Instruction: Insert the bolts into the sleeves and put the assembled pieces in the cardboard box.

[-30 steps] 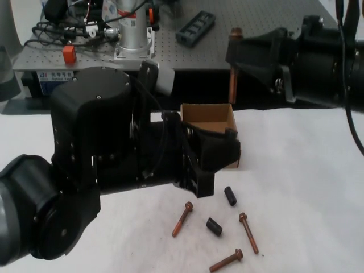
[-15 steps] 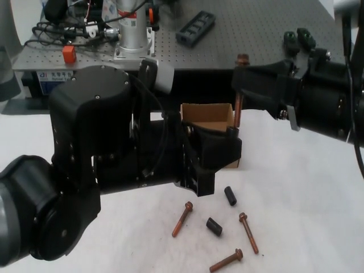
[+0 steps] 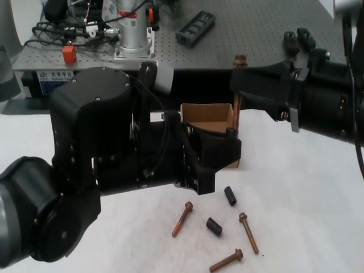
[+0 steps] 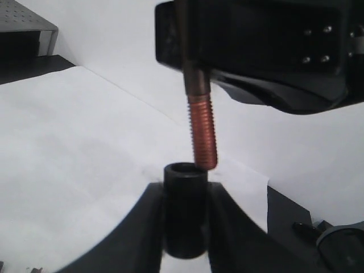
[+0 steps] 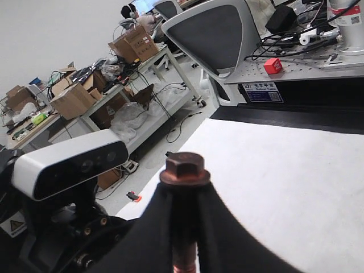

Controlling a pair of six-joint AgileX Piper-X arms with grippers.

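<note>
Left wrist view: bolt [image 4: 202,131] tip at rim of sleeve [image 4: 185,219] in left pincer [image 4: 186,199].

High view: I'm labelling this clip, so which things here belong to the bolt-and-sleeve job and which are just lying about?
Job: the bolt in the right gripper, the sleeve in the left gripper, three loose bolts, two loose sleeves, the cardboard box.
Lying about: the orange block, the black slotted tray, the cables, the silver post.

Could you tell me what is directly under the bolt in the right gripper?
A black sleeve, upright in the left gripper, its mouth at the bolt tip. Its bore is dark.
</note>
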